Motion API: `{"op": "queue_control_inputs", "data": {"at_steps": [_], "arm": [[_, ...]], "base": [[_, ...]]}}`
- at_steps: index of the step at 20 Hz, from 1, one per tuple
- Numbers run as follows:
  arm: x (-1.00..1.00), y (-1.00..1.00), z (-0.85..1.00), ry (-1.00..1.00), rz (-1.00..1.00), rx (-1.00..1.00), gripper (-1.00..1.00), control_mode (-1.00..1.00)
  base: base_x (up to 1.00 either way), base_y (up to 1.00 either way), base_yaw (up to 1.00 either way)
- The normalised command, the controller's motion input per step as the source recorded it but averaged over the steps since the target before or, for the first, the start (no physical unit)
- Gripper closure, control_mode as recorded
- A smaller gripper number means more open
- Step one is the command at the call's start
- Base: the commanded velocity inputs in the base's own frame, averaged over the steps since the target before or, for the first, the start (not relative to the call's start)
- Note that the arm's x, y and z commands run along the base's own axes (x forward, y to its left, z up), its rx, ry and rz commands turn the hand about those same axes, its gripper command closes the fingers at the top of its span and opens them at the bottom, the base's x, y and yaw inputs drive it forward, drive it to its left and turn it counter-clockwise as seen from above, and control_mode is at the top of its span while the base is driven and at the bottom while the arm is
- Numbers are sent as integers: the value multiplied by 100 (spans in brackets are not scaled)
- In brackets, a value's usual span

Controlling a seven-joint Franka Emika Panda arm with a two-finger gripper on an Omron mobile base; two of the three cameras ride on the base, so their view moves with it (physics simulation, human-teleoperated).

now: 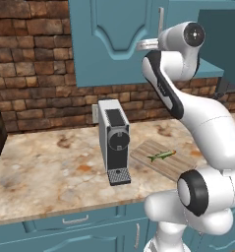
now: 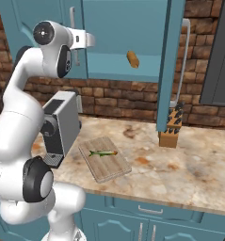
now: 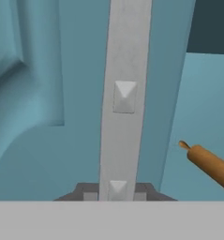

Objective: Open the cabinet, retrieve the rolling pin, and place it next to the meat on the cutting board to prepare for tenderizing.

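counter (image 1: 50, 172) | coffee machine (image 1: 114, 140), cutting board (image 2: 104, 160) (meat (image 2: 103, 153) atop), knife block (image 2: 171, 134)

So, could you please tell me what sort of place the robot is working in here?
A rendered home kitchen, it seems: a mottled stone counter against a red brick wall, teal-blue wall cabinets above, and a grey coffee machine beside a wooden cutting board.

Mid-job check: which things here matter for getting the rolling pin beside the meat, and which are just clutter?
Job:
cabinet, right door open
left door handle, fingers shut on it
rolling pin inside
meat
cutting board

Clutter:
coffee machine
knife block
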Motion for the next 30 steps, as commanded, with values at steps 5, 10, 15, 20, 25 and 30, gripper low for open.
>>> {"op": "queue_control_inputs", "data": {"at_steps": [5,10,15,20,25,30], "arm": [[-16,31,0,-1,0,0,100,-100],[-50,35,0,-5,0,0,100,-100],[-72,45,0,-6,0,0,100,-100],[-66,60,-3,-2,0,0,100,-100],[-64,72,-10,0,0,0,100,-100],[-64,82,-9,0,0,0,100,-100]], "base": [[0,0,0],[0,0,0],[0,0,0],[0,0,0],[0,0,0],[0,0,0]]}}
